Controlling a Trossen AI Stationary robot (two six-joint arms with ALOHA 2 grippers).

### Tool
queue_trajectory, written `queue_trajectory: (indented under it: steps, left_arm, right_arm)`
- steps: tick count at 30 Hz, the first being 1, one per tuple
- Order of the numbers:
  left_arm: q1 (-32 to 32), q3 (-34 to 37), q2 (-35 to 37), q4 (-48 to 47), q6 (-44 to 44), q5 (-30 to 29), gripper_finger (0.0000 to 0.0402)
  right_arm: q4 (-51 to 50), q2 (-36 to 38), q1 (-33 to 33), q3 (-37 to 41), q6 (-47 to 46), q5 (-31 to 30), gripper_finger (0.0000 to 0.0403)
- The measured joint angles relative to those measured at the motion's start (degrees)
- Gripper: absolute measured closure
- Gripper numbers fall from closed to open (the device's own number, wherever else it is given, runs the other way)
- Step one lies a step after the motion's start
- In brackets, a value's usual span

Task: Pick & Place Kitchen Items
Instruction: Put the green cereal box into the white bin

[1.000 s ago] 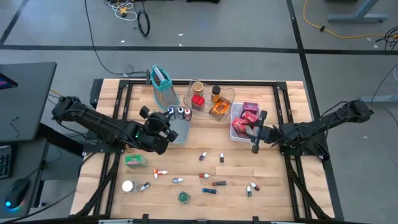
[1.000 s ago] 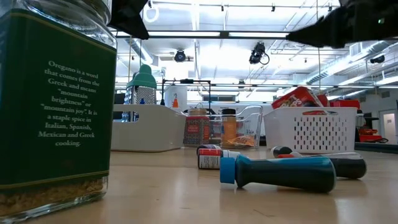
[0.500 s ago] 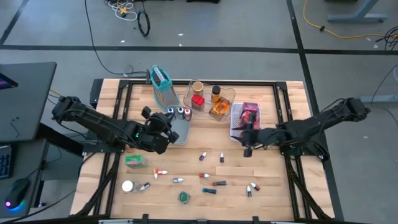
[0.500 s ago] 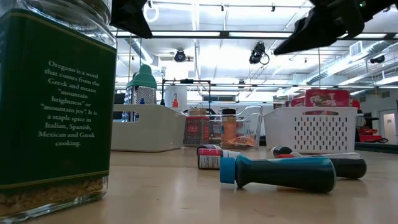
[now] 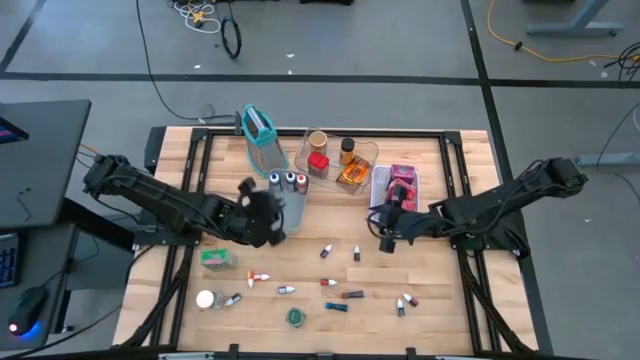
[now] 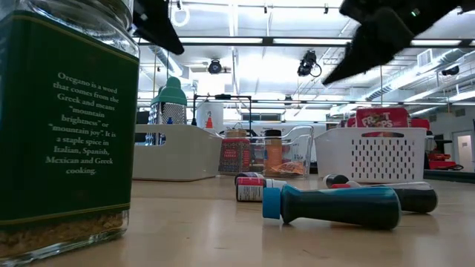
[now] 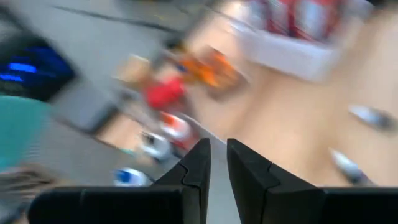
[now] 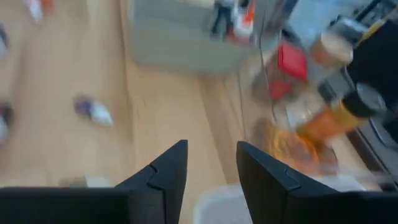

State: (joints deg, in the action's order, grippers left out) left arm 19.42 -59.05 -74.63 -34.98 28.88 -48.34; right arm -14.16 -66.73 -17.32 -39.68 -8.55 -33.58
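Sorting partly done; vials left on table.
L gripper nearly pressed together, R gripper spread; both empty.

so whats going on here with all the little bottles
Two robot arms are sorting kitchen items into trays on a wooden table. The right end effector hangs empty, fingers apart, just in front of the white basket holding red and pink packets. The left end effector is by the grey tray, fingers nearly closed on nothing. Many small vials lie loose on the table.
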Motion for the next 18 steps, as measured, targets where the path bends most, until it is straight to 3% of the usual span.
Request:
queue_trajectory:
  steps: [6,11,13,18]
  left_arm:
    - [0.00,-0.03,0.00,-2.58,-0.99,23.78,0.0341]
    - [0.11,-0.04,0.00,-12.05,8.77,42.57,0.0341]
    - [0.84,-0.04,0.00,-16.63,14.19,46.63,0.0342]
    - [5.08,-0.02,0.00,-22.99,18.37,47.16,0.0360]
  right_arm:
    - [13.16,-0.88,0.02,-0.02,9.45,0.10,0.0256]
    - [17.08,-1.08,0.02,-0.02,13.78,0.15,0.0256]
    - [16.82,-1.10,0.02,-0.02,13.82,0.17,0.0256]
    - [16.51,-1.08,0.02,-0.02,15.65,0.17,0.0256]
